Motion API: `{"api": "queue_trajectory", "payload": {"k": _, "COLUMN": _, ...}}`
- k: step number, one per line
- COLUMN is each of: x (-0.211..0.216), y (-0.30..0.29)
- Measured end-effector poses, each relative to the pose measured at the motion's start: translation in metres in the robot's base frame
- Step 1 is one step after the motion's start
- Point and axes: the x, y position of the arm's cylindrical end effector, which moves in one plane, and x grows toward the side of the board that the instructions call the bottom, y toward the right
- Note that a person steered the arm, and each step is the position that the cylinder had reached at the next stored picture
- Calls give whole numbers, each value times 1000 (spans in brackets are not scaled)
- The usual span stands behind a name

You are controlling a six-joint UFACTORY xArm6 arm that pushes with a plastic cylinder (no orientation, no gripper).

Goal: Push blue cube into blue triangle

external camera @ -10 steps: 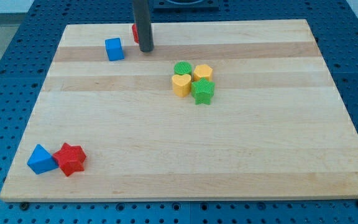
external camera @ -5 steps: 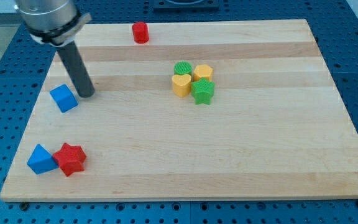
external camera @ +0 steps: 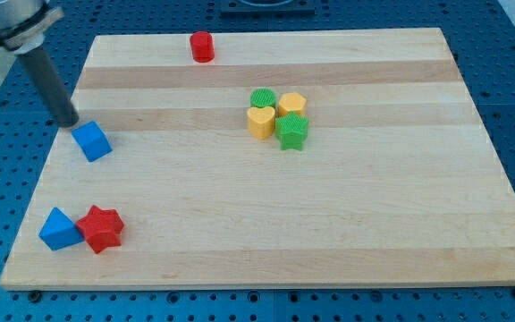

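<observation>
The blue cube [external camera: 91,141] lies on the wooden board [external camera: 266,224] near its left edge, at mid height. The blue triangle [external camera: 59,229] sits at the bottom left, touching a red star [external camera: 102,228] on its right. My tip [external camera: 67,121] is at the board's left edge, just up and to the left of the blue cube, very close to it. The dark rod rises from the tip toward the view's top left corner.
A red cylinder [external camera: 202,46] stands at the board's top edge. A cluster right of centre holds a green block [external camera: 263,98], a yellow hexagon [external camera: 291,104], a yellow heart [external camera: 260,122] and a green star [external camera: 291,131].
The blue cube went from the top of the board down and left to the left edge. My tip moved from the cube's right to its upper left.
</observation>
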Motion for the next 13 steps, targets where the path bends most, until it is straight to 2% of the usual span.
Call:
{"api": "queue_trajectory", "payload": {"k": 1, "x": 62, "y": 34}}
{"api": "queue_trajectory", "payload": {"k": 2, "x": 75, "y": 54}}
{"api": "queue_trajectory", "payload": {"k": 3, "x": 48, "y": 2}}
{"api": "queue_trajectory", "payload": {"k": 4, "x": 24, "y": -12}}
{"api": "queue_trajectory", "payload": {"k": 5, "x": -9, "y": 32}}
{"api": "queue_trajectory", "payload": {"k": 6, "x": 15, "y": 68}}
{"api": "queue_trajectory", "payload": {"k": 7, "x": 72, "y": 93}}
{"api": "queue_trajectory", "payload": {"k": 8, "x": 78, "y": 103}}
{"api": "queue_trajectory", "payload": {"k": 9, "x": 45, "y": 96}}
{"api": "queue_trajectory", "payload": {"k": 11, "x": 81, "y": 96}}
{"api": "queue_trajectory", "payload": {"k": 13, "x": 92, "y": 84}}
